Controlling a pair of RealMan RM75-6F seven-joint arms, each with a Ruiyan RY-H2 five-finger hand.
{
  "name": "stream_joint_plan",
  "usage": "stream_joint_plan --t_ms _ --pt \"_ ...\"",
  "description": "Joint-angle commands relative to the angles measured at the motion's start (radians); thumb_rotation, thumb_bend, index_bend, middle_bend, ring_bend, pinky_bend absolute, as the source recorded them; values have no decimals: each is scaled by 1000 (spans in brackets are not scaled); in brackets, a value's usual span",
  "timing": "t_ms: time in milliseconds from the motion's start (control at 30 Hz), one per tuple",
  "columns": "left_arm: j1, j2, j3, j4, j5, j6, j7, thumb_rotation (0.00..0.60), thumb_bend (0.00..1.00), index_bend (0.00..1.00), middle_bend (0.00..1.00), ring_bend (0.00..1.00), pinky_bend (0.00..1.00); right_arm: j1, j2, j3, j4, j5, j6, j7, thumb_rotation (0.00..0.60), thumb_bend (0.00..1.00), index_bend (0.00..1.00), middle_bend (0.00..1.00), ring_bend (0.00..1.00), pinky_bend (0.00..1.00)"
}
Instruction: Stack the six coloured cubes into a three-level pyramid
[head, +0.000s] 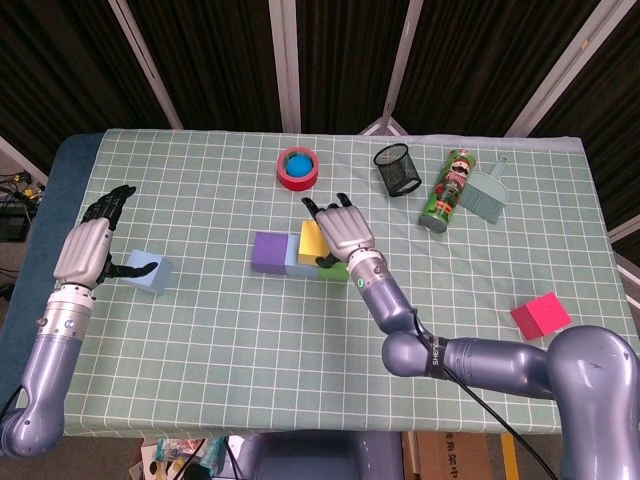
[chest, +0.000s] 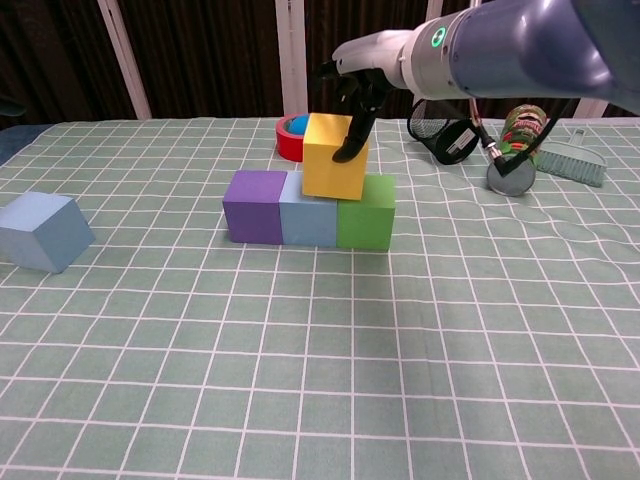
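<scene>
Counting from the near edge, six cubes show: a red cube (head: 541, 316) alone at four o'clock, a pale blue cube (head: 147, 271) at nine o'clock, then mid-table a row of purple cube (chest: 254, 206), light blue cube (chest: 308, 221) and green cube (chest: 366, 212), with one yellow cube (chest: 334, 169) above, straddling the light blue and green. By my reckoning the base is done and the second level half built; two cubes are left to place. The right hand (chest: 352, 88) is clamped on the yellow cube. The left hand (head: 85, 248) hovers beside the pale blue cube, fingers apart, holding nothing. Farther off, toward twelve o'clock, one roll of red tape (head: 298, 167), one mesh cup (head: 398, 168), one can (head: 445, 190) and one small brush (head: 484, 190).
</scene>
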Motion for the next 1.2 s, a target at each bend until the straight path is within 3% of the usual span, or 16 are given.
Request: stream_joint_plan --t_ms 33,1200 --pt "0 0 0 0 -1 -1 0 600 100 0 23 0 0 2 7 0 -1 1 -9 1 600 264 0 366 242 0" --pt "-2 0 2 0 0 -2 -1 600 99 0 23 0 0 -1 -3 -30 21 -37 -23 36 600 266 0 366 242 0"
